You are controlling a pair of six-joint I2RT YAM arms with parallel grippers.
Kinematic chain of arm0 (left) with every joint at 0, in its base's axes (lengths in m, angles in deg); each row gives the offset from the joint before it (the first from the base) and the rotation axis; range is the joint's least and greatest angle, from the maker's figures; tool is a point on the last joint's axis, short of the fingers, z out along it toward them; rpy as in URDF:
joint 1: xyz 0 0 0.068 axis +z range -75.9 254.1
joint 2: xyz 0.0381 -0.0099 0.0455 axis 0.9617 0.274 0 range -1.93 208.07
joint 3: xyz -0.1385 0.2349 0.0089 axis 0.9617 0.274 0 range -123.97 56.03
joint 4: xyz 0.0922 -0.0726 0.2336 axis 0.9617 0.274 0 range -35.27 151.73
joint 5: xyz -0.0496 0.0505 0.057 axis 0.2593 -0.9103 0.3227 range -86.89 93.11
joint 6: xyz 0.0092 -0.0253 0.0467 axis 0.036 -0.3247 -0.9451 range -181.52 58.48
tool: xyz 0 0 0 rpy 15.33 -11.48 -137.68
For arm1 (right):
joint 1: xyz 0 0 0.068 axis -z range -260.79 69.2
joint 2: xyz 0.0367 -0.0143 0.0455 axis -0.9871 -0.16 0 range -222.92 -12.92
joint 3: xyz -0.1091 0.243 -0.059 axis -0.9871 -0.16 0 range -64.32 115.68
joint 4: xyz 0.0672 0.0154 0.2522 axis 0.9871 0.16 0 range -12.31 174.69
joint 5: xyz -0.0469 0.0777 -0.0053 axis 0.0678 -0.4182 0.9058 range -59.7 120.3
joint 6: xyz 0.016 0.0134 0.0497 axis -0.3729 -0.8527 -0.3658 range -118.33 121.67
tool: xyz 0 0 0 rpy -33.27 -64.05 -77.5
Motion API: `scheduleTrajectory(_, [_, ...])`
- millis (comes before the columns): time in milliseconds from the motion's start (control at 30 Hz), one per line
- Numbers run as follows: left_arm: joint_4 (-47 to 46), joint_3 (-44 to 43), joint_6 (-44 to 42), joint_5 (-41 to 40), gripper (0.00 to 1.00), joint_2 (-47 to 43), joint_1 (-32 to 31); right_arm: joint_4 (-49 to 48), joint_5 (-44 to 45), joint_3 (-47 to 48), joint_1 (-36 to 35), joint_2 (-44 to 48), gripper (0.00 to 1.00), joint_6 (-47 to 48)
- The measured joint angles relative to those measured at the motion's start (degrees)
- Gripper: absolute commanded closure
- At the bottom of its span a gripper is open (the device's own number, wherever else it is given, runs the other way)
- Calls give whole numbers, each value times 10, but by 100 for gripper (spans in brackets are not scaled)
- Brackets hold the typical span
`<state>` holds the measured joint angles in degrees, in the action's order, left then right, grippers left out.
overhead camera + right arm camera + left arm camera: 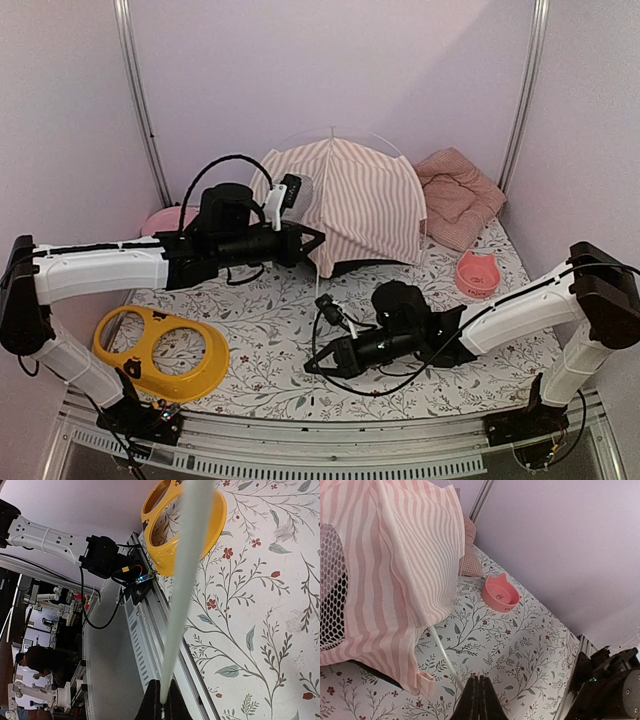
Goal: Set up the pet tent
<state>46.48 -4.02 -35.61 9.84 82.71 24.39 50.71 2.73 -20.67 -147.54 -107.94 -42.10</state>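
Observation:
The pink-and-white striped pet tent point(350, 205) stands at the back middle of the mat, with a thin wire pole arching over it. In the left wrist view the tent point(395, 555) fills the left side, with its round mesh window point(330, 590) at the edge. My left gripper point(322, 237) is at the tent's front left corner. Its jaws point(479, 680) are pressed together, and a thin white pole point(440, 647) runs from under the fabric to beside them. My right gripper point(308, 370) is near the front edge, shut point(161, 700) on a thin white pole point(187, 580).
A yellow two-hole bowl stand point(160, 350) lies front left and also shows in the right wrist view point(217, 522). A pink cat-ear bowl point(478, 272) sits right of the tent. A pink checked cushion point(458, 195) lies back right. A metal rail point(150, 630) runs along the front edge.

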Motion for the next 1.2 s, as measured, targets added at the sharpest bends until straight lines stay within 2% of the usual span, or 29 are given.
scheduleTrajectory(100, [-1, 10, -7, 1, 72, -16, 0, 13, 0, 3, 0, 0, 100, 5])
scheduleTrajectory(167, [-7, 35, -11, -3, 65, -47, 1, 24, 0, 9, 1, 0, 100, 12])
scheduleTrajectory(367, [-56, 148, -27, -30, 66, -182, 2, 47, -5, 13, 16, 18, 100, 29])
scheduleTrajectory(467, [-96, 199, -38, -40, 70, -202, 2, 59, -14, 24, 19, 25, 100, 39])
scheduleTrajectory(600, [-157, 255, -49, -51, 69, -145, 2, 70, -23, 41, 19, 29, 100, 50])
scheduleTrajectory(767, [-246, 275, -69, -71, 65, -28, -8, 84, -30, 52, 19, 31, 100, 58])
scheduleTrajectory(967, [-356, 253, -100, -107, 57, 70, -37, 101, -30, 52, 19, 42, 100, 60])
scheduleTrajectory(1200, [-406, 195, -121, -193, 50, 125, -64, 110, -30, 52, 19, 58, 100, 60])
